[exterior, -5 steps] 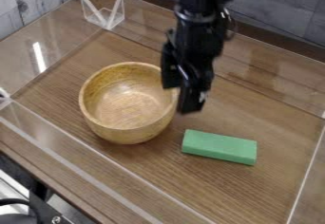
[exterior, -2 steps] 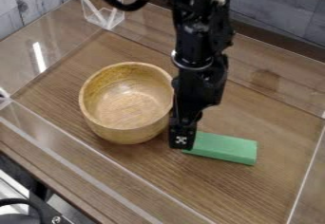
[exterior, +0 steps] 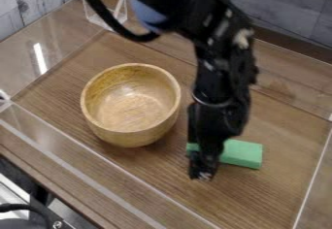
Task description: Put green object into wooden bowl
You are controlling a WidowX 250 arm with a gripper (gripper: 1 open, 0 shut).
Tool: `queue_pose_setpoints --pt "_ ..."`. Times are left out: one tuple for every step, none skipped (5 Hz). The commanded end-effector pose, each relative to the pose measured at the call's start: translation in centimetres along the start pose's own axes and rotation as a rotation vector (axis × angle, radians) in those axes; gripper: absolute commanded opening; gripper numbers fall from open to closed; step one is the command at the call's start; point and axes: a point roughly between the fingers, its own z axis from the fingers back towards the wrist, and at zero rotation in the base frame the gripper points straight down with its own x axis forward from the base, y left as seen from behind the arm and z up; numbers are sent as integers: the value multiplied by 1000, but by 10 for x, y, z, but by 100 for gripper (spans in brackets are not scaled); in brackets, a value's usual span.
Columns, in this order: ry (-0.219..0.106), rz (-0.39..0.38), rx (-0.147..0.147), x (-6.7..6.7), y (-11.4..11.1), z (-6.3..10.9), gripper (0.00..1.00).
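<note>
The green object (exterior: 244, 154) is a flat mint-green block lying on the wooden table to the right of the wooden bowl (exterior: 130, 103); its right part and a bit of its left end show. My black gripper (exterior: 208, 160) points straight down over the block's left part and hides most of it. Its jaws look open, set around the block, with the fingertips down near the table. I cannot tell whether the fingers touch the block. The round tan bowl stands empty, a short gap to the gripper's left.
Clear acrylic walls (exterior: 39, 136) fence the table on all sides, with the front wall close to the bowl. A clear folded stand (exterior: 107, 13) sits at the back left. The black arm (exterior: 195, 19) reaches in from the top.
The gripper moved from beside the bowl's right rim toward the front right and sank onto the green block, rolling as it went. Bowl and block have not moved.
</note>
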Motion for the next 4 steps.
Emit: queue_pose_setpoints --pt "-42 -3 33 5 15 -5 100" --pt "-57 -6 36 6 21 -15 100" --pt "-68 25 27 5 24 -13 100" --pt "-74 55 31 7 25 -11 0"
